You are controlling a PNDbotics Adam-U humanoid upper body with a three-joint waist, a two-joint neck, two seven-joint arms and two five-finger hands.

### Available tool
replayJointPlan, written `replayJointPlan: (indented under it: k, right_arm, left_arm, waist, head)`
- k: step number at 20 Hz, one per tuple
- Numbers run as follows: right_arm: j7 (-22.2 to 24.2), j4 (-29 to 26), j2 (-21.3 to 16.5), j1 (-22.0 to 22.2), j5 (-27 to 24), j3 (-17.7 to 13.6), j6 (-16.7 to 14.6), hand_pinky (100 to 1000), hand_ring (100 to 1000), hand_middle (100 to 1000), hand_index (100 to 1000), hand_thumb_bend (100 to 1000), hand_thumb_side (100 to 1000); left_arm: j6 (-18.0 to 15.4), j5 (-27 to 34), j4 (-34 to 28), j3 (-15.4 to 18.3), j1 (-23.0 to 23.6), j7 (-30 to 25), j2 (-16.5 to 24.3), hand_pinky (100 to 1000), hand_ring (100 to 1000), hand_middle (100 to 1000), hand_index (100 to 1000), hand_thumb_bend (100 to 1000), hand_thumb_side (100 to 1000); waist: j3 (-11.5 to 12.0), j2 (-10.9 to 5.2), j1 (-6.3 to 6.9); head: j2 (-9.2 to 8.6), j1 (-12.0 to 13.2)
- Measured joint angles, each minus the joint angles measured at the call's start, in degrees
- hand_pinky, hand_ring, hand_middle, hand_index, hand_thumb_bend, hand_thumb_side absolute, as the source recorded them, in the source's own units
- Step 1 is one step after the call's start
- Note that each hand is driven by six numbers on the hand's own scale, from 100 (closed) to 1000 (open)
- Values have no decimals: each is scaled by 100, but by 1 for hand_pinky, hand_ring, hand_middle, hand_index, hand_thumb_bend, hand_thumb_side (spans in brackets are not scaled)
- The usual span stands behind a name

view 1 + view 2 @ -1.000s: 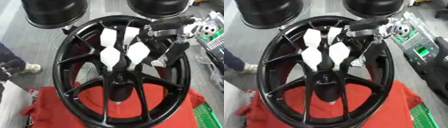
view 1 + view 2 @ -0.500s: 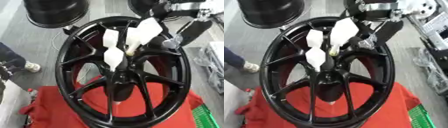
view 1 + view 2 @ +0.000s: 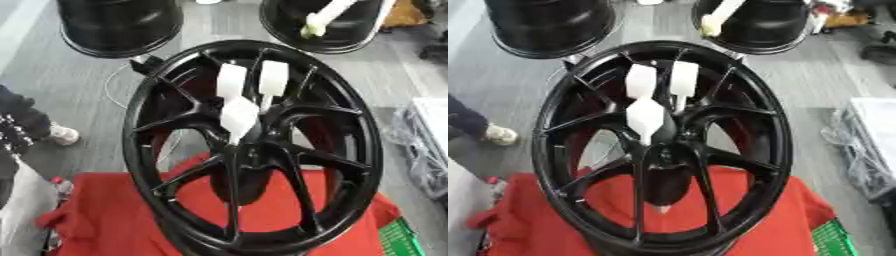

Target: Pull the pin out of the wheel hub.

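The black spoked wheel hub [image 3: 254, 150] lies face up on a red cloth [image 3: 105, 215], filling the middle of both views. Three white pins stick out of its centre: two side by side [image 3: 231, 80] [image 3: 273, 77] and one lower [image 3: 238, 114]. Another white pin [image 3: 325, 17] with a yellowish tip hangs clear of the hub at the top edge, in front of the back right rim. Whatever holds it lies beyond the top edge. Only my left hand shows, at the left edge of the left view.
Two more black rims stand behind the hub, one back left [image 3: 118, 25] and one back right [image 3: 337, 37]. A person's shoe [image 3: 61, 134] is on the floor at left. Plastic-wrapped goods [image 3: 429, 150] lie at right, a green crate [image 3: 402, 240] at bottom right.
My right hand has drawn one white pin out of the hub, carried it up and back, and left the picture past the top edge. The camera has also shifted.
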Motion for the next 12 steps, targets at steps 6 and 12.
replayJointPlan:
  k: [6,12]
  right_arm:
    - [-1942,814,-1139,1618,72,-1253,-224,435,447,506,617,100,439]
    - [-4523,2280,-1515,3503,34,-2181,-356,441,471,524,650,100,470]
  left_arm:
    - [47,0,-4,93,40,98,51,827,863,923,960,344,940]
    - [61,-4,-13,166,32,187,64,823,859,923,960,345,941]
  waist:
    - [-201,-1,-12]
    - [-401,58,82]
  head:
    - [2,130]
    - [-52,155]
